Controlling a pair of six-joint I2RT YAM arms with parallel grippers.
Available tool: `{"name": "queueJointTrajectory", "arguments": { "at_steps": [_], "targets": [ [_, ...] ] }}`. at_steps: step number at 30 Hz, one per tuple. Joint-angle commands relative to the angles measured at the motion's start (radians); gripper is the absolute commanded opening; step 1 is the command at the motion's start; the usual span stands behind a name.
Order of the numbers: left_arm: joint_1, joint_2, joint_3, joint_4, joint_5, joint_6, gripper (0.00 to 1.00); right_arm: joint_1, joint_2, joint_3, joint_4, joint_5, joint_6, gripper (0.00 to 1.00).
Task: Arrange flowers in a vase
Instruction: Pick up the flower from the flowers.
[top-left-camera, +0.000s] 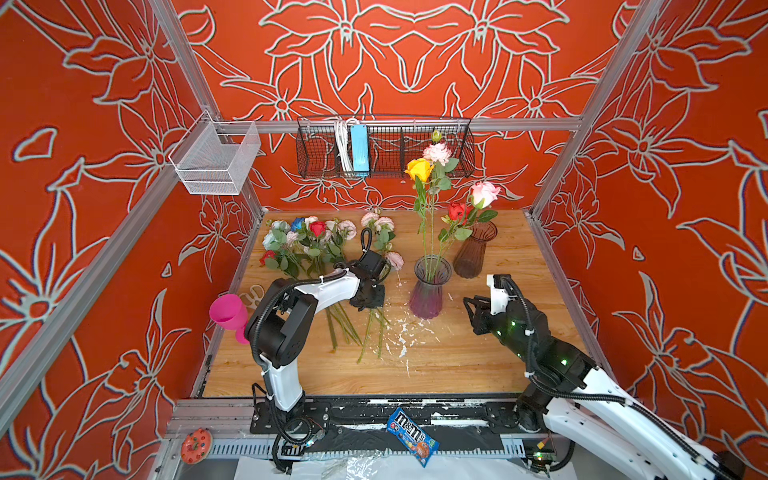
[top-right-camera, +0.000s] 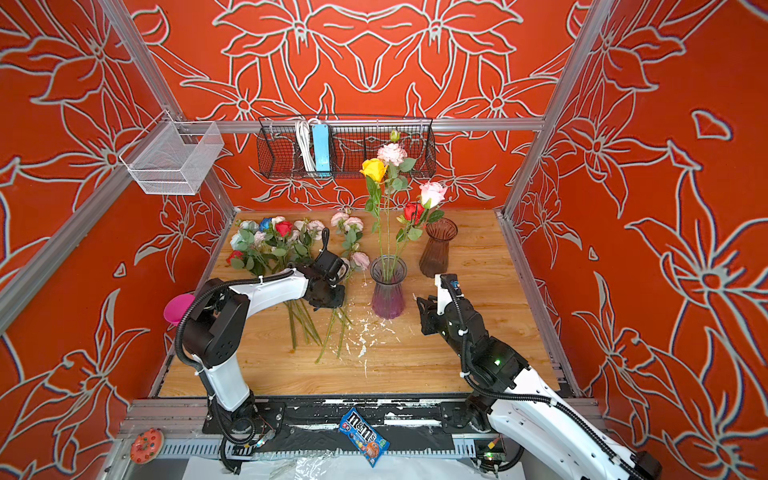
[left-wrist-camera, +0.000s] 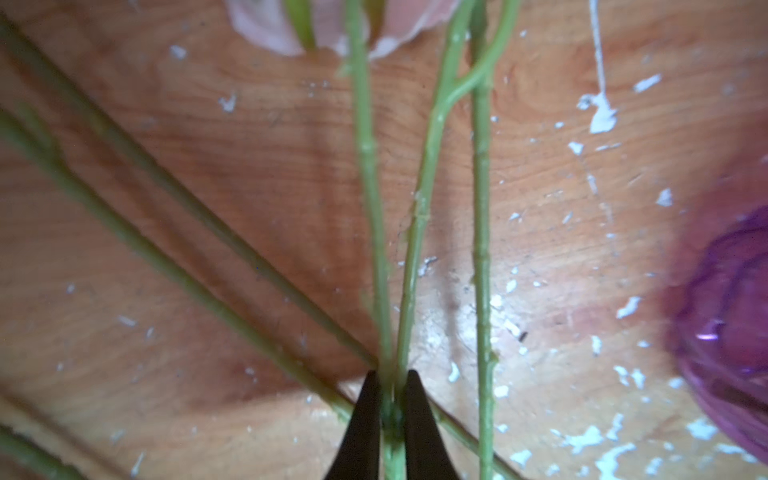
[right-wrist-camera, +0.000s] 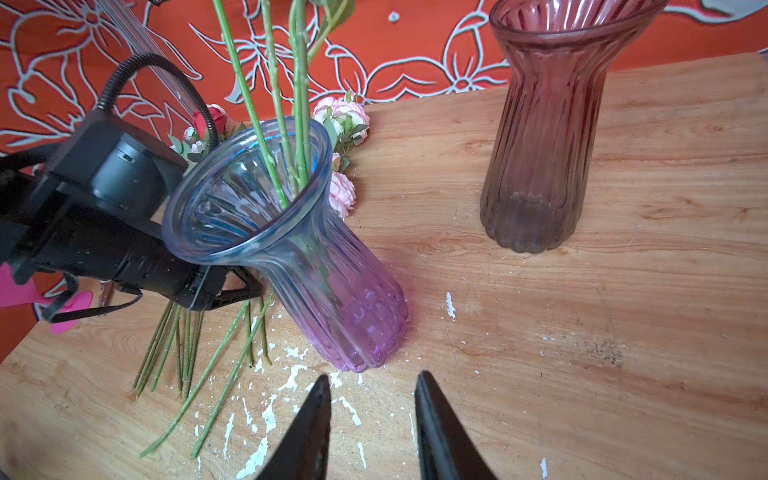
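Now: left gripper (left-wrist-camera: 390, 376) is pinched nearly closed on green stems (left-wrist-camera: 380, 270) right at its fingertips (two seem caught between the jaws, not one). To pick well, it should lift slowly and straight, watching whether a second stem rides up. The purple vase (top-left-camera: 430, 286), holding several flowers, stands near its side. The right gripper (right-wrist-camera: 372, 376) hangs half open and empty, well above the table to the right of that vase. Loose flowers (top-left-camera: 318, 228) lie beyond the left gripper.

Flowers (top-left-camera: 318, 229) lying flat, roses (top-left-camera: 419, 169) in purple vase (top-left-camera: 428, 300)
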Motion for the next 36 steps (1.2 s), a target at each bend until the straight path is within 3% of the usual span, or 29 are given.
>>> {"name": "queueJointTrajectory", "arguments": {
  "at_steps": [1, 5, 15, 27, 36],
  "targets": [
    [-0.006, -0.093, 0.026, -0.042, -0.003, -0.009, 0.07, -0.001, -0.020, 0.021, 0.003, 0.014, 0.003, 0.35],
    [-0.006, -0.178, 0.031, -0.079, -0.005, -0.015, 0.02, -0.002, -0.025, 0.030, -0.003, 0.016, -0.003, 0.36],
    [-0.005, -0.378, 0.001, -0.156, -0.066, -0.046, 0.02, -0.001, -0.011, 0.058, 0.010, -0.005, -0.012, 0.36],
    [-0.008, -0.847, -0.262, 0.305, 0.078, -0.011, 0.06, -0.002, -0.014, 0.082, 0.016, -0.038, -0.031, 0.37],
    [-0.088, -0.868, -0.179, 0.396, 0.111, 0.058, 0.06, -0.002, -0.006, 0.056, 0.077, -0.037, -0.053, 0.40]
  ]
}}
